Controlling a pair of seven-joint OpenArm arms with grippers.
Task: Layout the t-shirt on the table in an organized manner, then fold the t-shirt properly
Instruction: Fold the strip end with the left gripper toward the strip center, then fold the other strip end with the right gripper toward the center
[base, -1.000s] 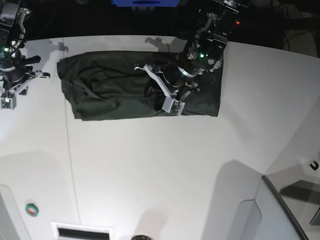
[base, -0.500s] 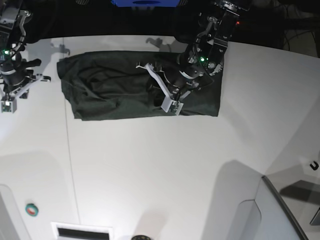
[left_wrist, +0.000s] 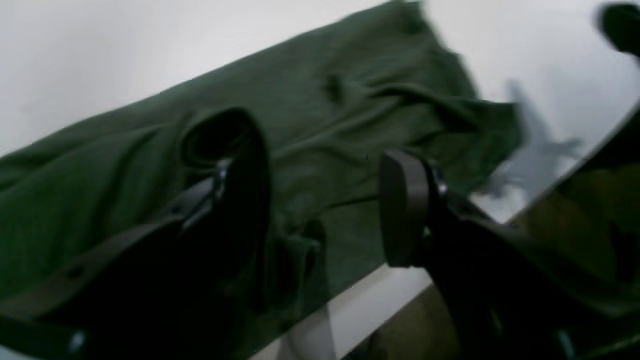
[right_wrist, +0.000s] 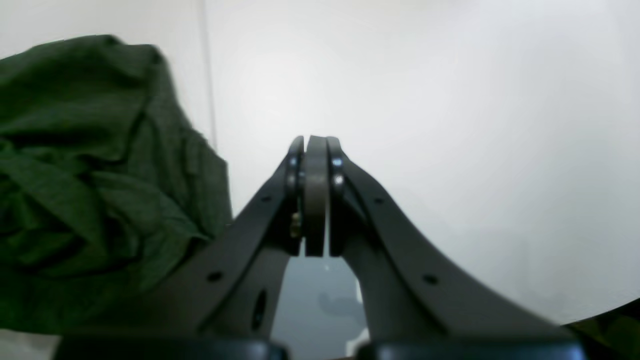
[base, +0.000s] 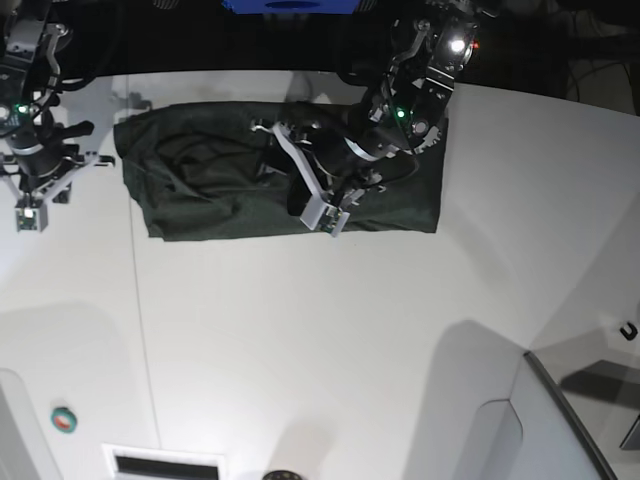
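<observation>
Now L tool (left_wrist: 325, 210) spread over t-shirt (left_wrist: 320, 115), nothing held; R tool (right_wrist: 316, 195) pressed together, empty.

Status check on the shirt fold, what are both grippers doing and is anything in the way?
Left gripper open above the t-shirt, holding nothing. Right gripper shut, empty, over bare table beside the shirt. Shirt lies rumpled. Nothing in the way.

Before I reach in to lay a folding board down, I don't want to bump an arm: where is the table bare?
The table is bare across the wide stretch in front of the t-shirt, and to the shirt's right. It is crowded along the far edge: the left gripper hangs open over the shirt, and the right gripper, shut, sits beside its left end.
</observation>
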